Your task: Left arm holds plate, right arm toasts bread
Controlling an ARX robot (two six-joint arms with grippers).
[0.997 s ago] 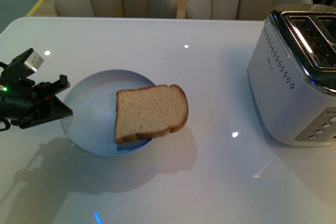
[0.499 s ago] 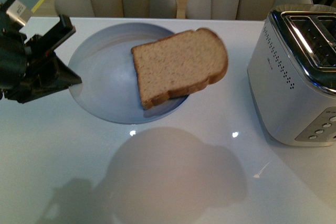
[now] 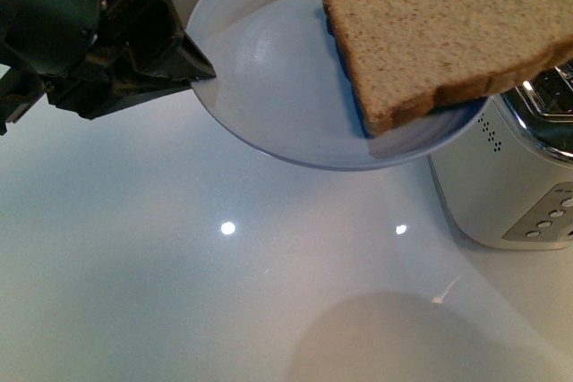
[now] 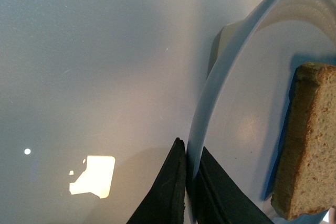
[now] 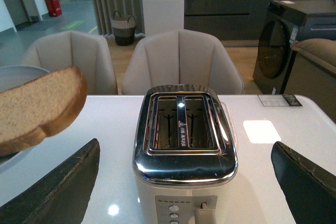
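My left gripper [image 3: 192, 69] is shut on the left rim of the pale blue plate [image 3: 277, 87] and holds it high above the table, close to the front camera. The bread slice [image 3: 448, 29] lies on the plate's right side and overhangs its rim toward the toaster [image 3: 510, 194]. In the left wrist view the black fingers [image 4: 176, 192] pinch the plate rim [image 4: 210, 98], with the bread [image 4: 310, 140] beyond. My right gripper [image 5: 184, 182] is open, its fingers wide apart either side of the toaster [image 5: 184, 150]; bread [image 5: 39, 106] shows at the left there.
The silver two-slot toaster stands at the table's right side with empty slots [image 5: 184, 121] and a lever [image 5: 202, 214] on its front. Beige chairs [image 5: 181, 59] stand behind the white table [image 3: 224, 292]. A dark appliance [image 5: 294, 32] is in the background.
My left arm has lifted the plate with the bread higher and to the right, toward the toaster; the plate's shadow on the table has shifted right.
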